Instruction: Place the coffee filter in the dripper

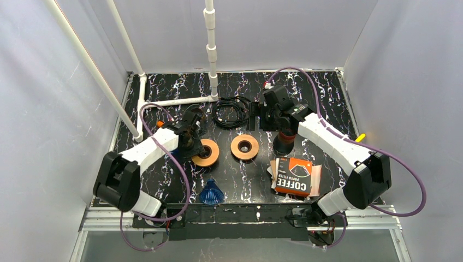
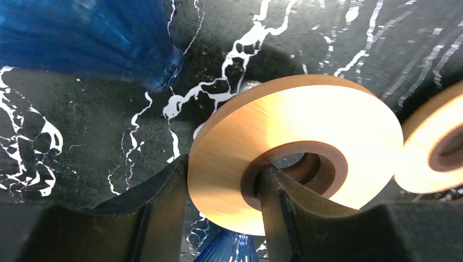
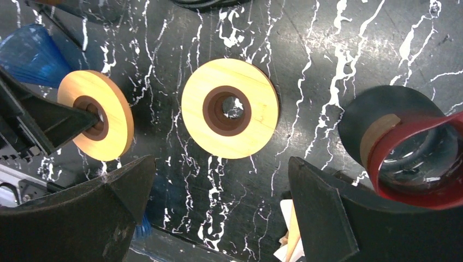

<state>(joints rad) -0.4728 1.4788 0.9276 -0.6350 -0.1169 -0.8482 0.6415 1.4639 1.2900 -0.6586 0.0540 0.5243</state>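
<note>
My left gripper (image 1: 195, 144) (image 2: 221, 169) is shut on a wooden ring (image 1: 206, 152) (image 2: 295, 142), one finger through its hole and one on its outer rim, holding it tilted. A second wooden ring (image 1: 244, 147) (image 3: 230, 108) lies flat beside it. A blue ribbed dripper cone (image 1: 211, 192) stands near the front edge. A second blue cone (image 3: 27, 52) (image 2: 93, 38) shows beside the left gripper. A red glass dripper (image 1: 284, 143) (image 3: 415, 150) stands at the right. The orange-and-black coffee filter pack (image 1: 295, 176) lies on paper filters (image 3: 289, 240). My right gripper (image 1: 262, 115) (image 3: 221, 164) is open and empty above the table.
A coil of black cable (image 1: 230, 111) lies at the back centre. White pipes (image 1: 210, 54) rise at the back left. The black marbled table (image 1: 164, 93) is walled by white panels. The front edge runs just below the blue cone.
</note>
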